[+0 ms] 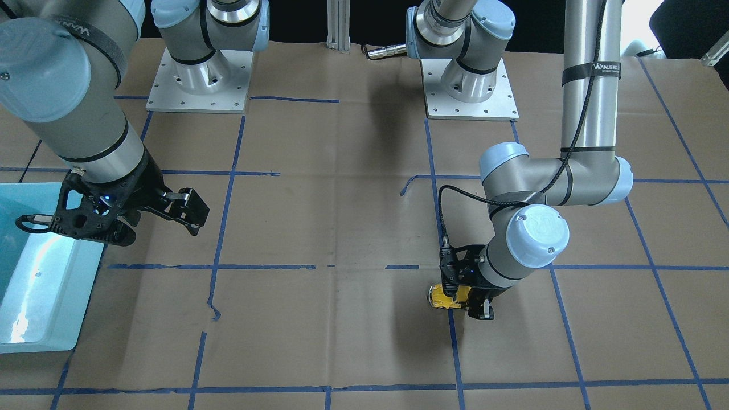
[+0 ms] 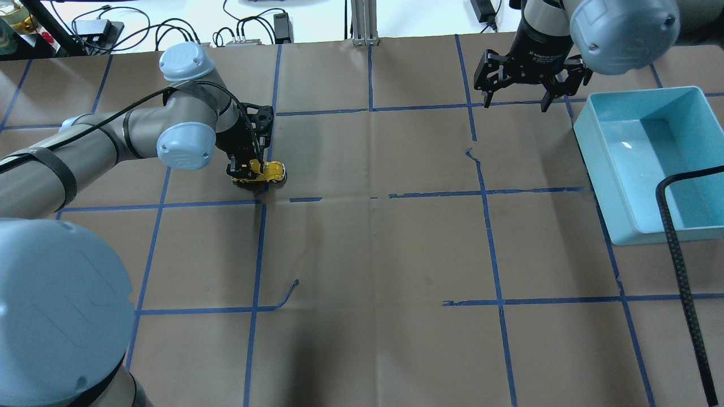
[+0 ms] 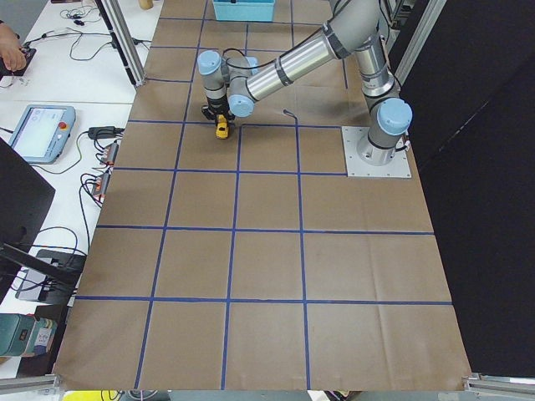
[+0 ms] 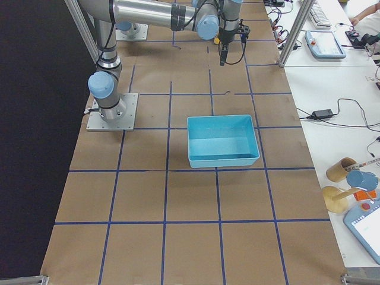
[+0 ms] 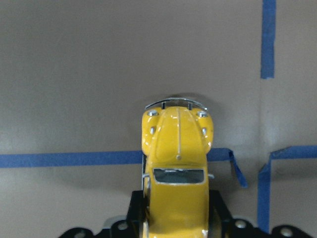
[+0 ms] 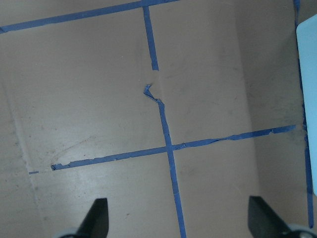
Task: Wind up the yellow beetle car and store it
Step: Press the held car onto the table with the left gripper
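Left gripper [image 2: 249,169] clamped on the yellow beetle car [image 5: 177,144], down on the worktop [image 2: 367,254]
Looks like the wind-up step to me: jaws pinch the car's rear sides. Next it'd need dragging backward with wheels pressed down, then a trip to the blue bin [image 2: 639,92], well apart, where the right gripper [image 2: 516,103] hangs wide open and empty.

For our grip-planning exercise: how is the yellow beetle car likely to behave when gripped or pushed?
The yellow beetle car looks glossy and rounded, so it may slip in the left gripper. On the flat table it would probably roll if nudged lengthwise.
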Action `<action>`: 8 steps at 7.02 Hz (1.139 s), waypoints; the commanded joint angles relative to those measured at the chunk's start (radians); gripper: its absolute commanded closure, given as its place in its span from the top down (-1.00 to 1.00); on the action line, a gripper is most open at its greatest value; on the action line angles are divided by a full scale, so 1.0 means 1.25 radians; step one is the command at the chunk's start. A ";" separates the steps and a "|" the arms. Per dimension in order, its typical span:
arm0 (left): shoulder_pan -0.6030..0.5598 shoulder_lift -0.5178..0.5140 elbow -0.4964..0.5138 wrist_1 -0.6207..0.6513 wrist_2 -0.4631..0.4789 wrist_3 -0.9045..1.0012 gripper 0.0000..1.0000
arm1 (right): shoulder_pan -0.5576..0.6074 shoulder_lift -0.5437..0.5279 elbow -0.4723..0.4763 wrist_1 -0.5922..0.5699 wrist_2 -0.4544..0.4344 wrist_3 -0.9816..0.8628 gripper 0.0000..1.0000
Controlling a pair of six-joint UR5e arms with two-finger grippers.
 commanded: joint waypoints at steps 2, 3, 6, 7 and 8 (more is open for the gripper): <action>0.003 0.001 -0.005 0.010 -0.001 0.002 -0.99 | 0.000 0.000 -0.008 0.000 0.000 0.006 1.00; 0.004 0.001 -0.005 0.011 -0.001 0.001 -0.99 | 0.000 -0.010 -0.002 0.000 0.000 0.007 1.00; 0.008 0.004 -0.007 0.014 -0.001 0.001 -0.99 | 0.000 -0.018 -0.002 0.002 -0.002 0.007 1.00; 0.008 0.005 -0.008 0.015 -0.001 0.001 -0.99 | 0.001 -0.027 0.001 0.005 -0.004 0.007 1.00; 0.008 0.004 -0.008 0.015 -0.001 0.001 -0.99 | 0.002 -0.031 0.001 0.011 -0.004 0.007 1.00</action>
